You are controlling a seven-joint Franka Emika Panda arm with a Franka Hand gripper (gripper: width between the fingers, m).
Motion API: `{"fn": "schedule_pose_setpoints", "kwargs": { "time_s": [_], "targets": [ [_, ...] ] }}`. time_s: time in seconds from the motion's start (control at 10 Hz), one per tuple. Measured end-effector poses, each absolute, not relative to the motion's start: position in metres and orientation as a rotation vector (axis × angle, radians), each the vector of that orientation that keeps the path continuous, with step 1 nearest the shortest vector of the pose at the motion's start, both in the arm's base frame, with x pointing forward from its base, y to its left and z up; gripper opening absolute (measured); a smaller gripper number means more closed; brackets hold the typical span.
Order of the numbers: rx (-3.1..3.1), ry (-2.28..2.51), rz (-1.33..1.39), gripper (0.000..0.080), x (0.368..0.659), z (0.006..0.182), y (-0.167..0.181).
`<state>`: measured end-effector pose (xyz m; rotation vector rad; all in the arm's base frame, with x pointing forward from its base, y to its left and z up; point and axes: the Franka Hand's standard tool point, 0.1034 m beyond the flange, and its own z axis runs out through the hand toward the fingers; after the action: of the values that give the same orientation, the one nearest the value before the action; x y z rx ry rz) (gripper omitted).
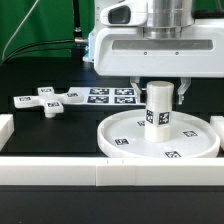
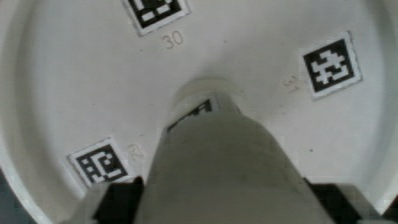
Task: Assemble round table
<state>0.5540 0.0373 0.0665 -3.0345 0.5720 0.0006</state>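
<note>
Nearest: white border rail along front edge of black table.
Next: round disc, flat, rim up, tags on its floor. It holds the short cylinder, upright on the central hub.
Above: gripper, fingers either side of cyl. top. We can't tell whether jaws clamp it or only flank it.
Behind: marker board.
Beside it, toward exterior view's left: cross-shaped piece, flat, well apart from disc.

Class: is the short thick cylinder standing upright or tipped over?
Upright. In the exterior view the cylinder stands on end at the centre of the round disc, sides vertical, flat top facing up.
</note>
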Motion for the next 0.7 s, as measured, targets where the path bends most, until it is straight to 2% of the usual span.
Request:
{"fn": "schedule_pose_setpoints", "kwargs": {
  "time_s": [0.3,0.6,0.7],
  "targets": [
    [-2.897,1.020,0.014,0.0409,0.5549,0.0666,0.0368],
    [-2.888,1.043,0.016,0.0411,0.5548,0.0663,0.0373],
    [-2.909,0.996,0.012,0.0575,0.5547,0.0663,0.0388]
  ]
}}
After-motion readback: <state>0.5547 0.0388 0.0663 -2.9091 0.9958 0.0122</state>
